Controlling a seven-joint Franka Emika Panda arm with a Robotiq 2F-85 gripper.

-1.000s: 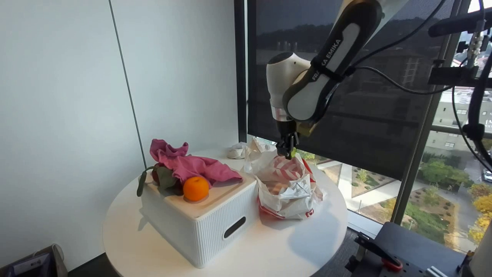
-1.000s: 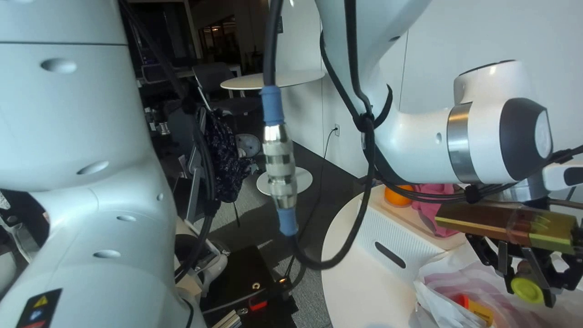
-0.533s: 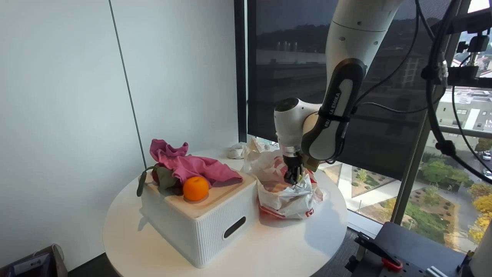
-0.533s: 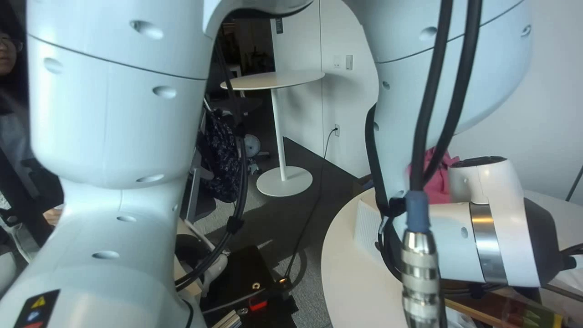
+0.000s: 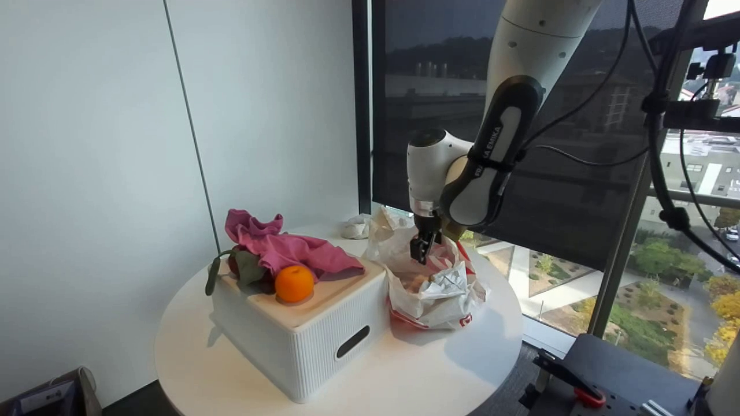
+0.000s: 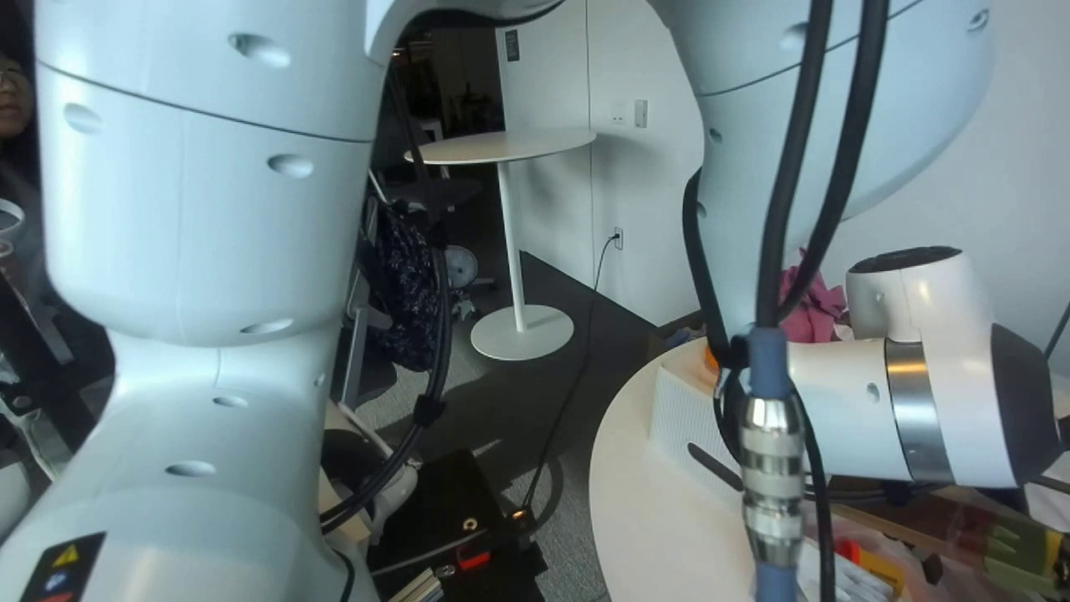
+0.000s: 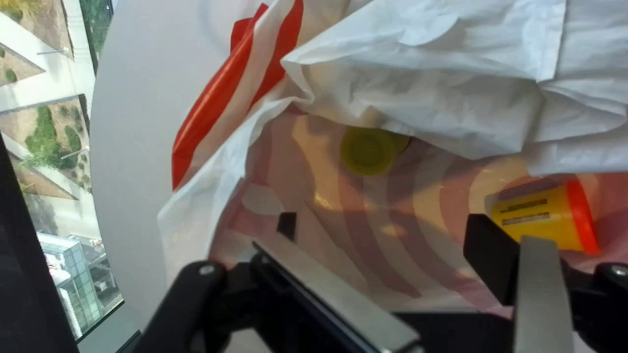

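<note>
My gripper (image 5: 421, 254) hangs over the open mouth of a white plastic bag with red print (image 5: 428, 312). In the wrist view the gripper (image 7: 385, 240) is open, with its black fingertips (image 7: 490, 255) wide apart and nothing between them. Inside the bag is a small tub with a yellow-green lid (image 7: 368, 151), partly under a fold of the white bag (image 7: 441, 98). A yellow tub with an orange-red lid (image 7: 539, 218) lies on its side in the bag, partly behind a finger. That tub also shows in an exterior view (image 6: 869, 564), where the arm hides most of the gripper.
A white ribbed box (image 5: 341, 335) with a wooden lid stands beside the bag on a round white table (image 5: 231, 370). On the lid are an orange (image 5: 295, 283), a pink cloth (image 5: 306, 251) and a green leafy thing (image 5: 251, 268). Crumpled white plastic (image 5: 355, 226) lies behind.
A second ago the gripper held the yellow-green-lidded tub above the bag. It went down into the bag's mouth, let go and has risen a little. The tub is in the bag.
</note>
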